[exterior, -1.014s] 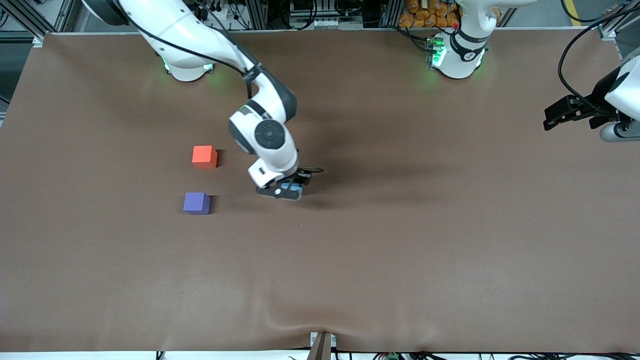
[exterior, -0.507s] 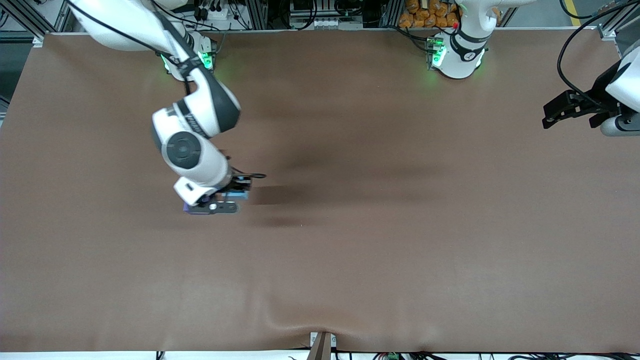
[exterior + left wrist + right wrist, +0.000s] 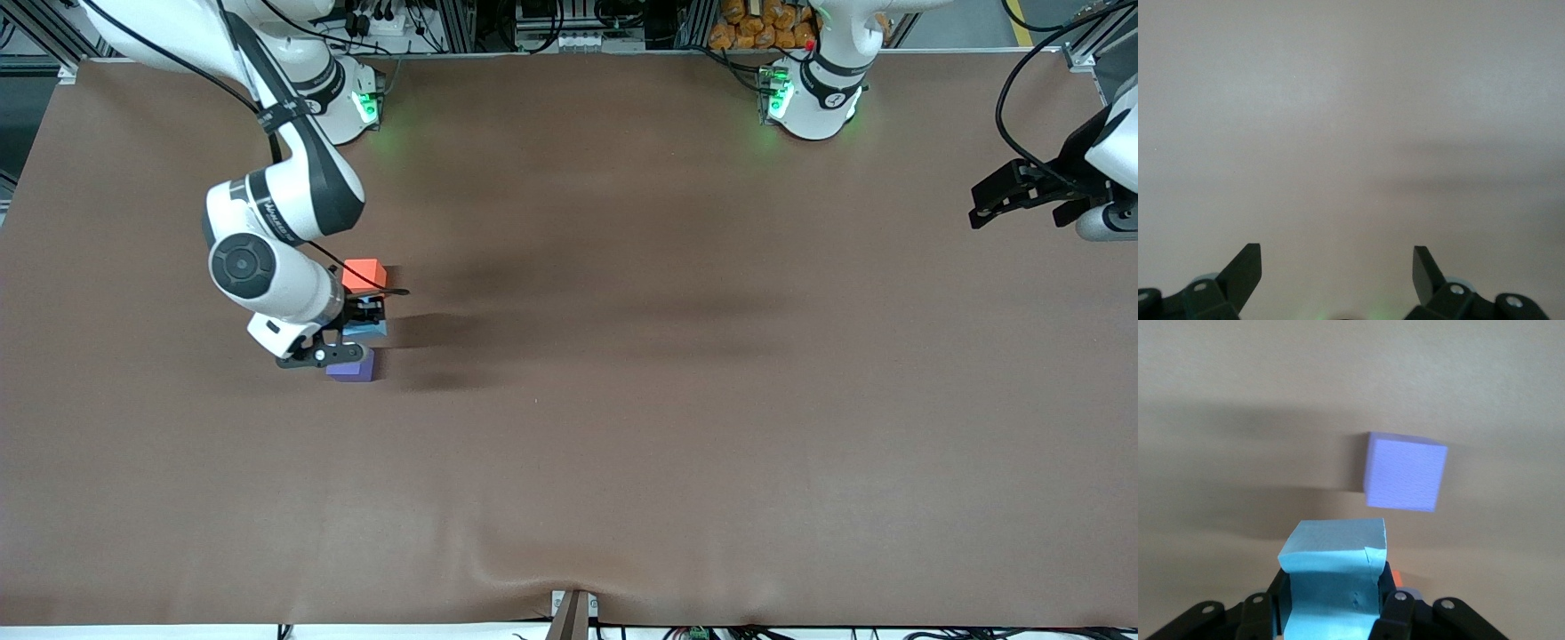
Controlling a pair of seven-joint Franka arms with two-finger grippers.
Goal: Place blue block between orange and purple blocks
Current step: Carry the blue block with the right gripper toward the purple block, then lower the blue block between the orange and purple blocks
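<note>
- Right pincer (image 3: 354, 336), left of centre in the front view, is clamped on the blue block (image 3: 366, 328), over the gap between the orange block (image 3: 363, 275) and the purple block (image 3: 352, 369).
- Left pincer (image 3: 1013, 200), at the frame's right edge, waits with fingers spread, holding nothing above the bench (image 3: 676, 400).

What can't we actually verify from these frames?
- Front view: whether the blue block touches the table; the right gripper covers most of it.
- Front view: purple block partly under that gripper.
- Right wrist view: orange block is only a sliver beside the blue block.
- Left gripper, open, sees only bare table.
</note>
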